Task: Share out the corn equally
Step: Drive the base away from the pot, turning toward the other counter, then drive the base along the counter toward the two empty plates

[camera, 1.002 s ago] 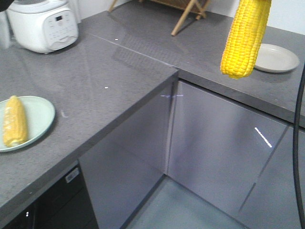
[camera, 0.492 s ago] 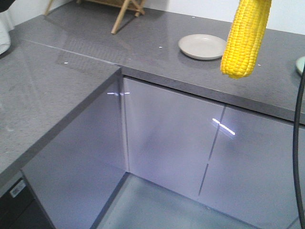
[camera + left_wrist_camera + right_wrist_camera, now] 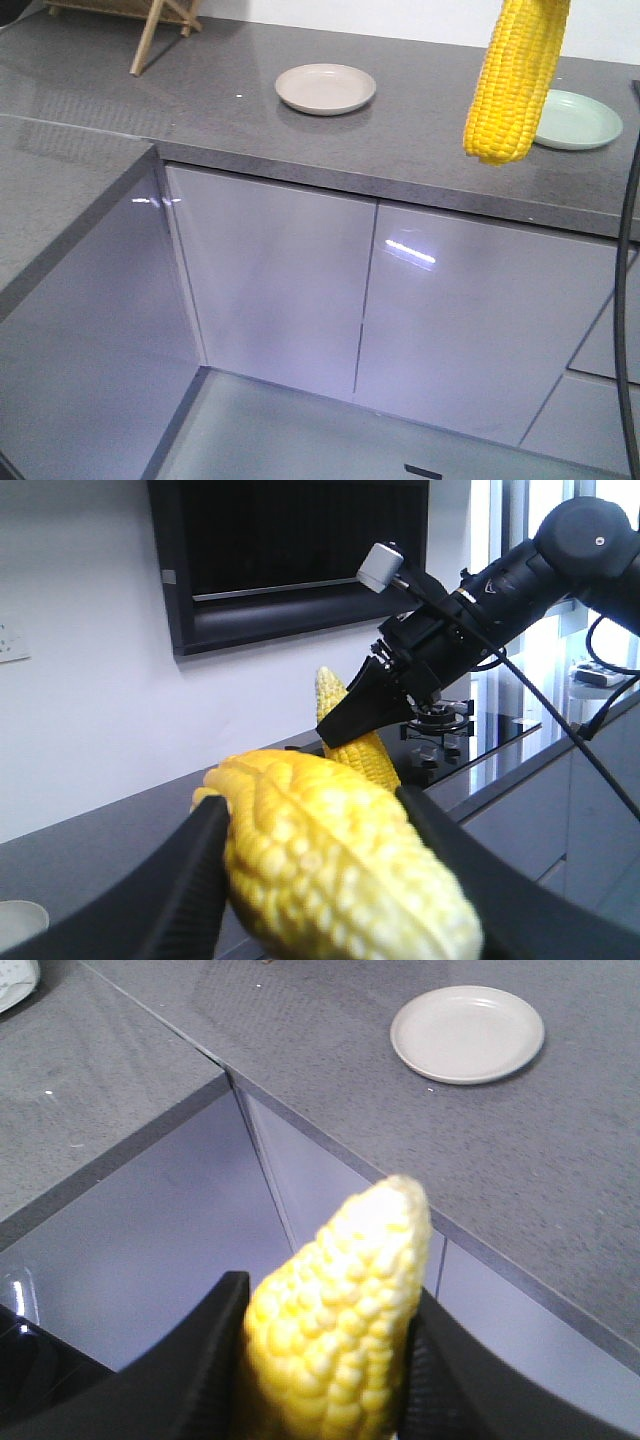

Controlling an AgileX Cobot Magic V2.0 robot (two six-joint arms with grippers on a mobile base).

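Camera's swung right since a second ago: the grey stone bench (image 3: 200, 110) now shows an empty round beige plate (image 3: 325, 88) and a pale green plate (image 3: 580, 120). Left jaws are clamped on one bright yellow corn cob (image 3: 340, 880), right jaws on another (image 3: 335, 1300), held upright. The right arm looks nearer the green plate.

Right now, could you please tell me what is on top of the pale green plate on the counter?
Nothing shows on the green plate: the part in view is bare. The hanging corn cob covers its left edge, so that strip cannot be checked.
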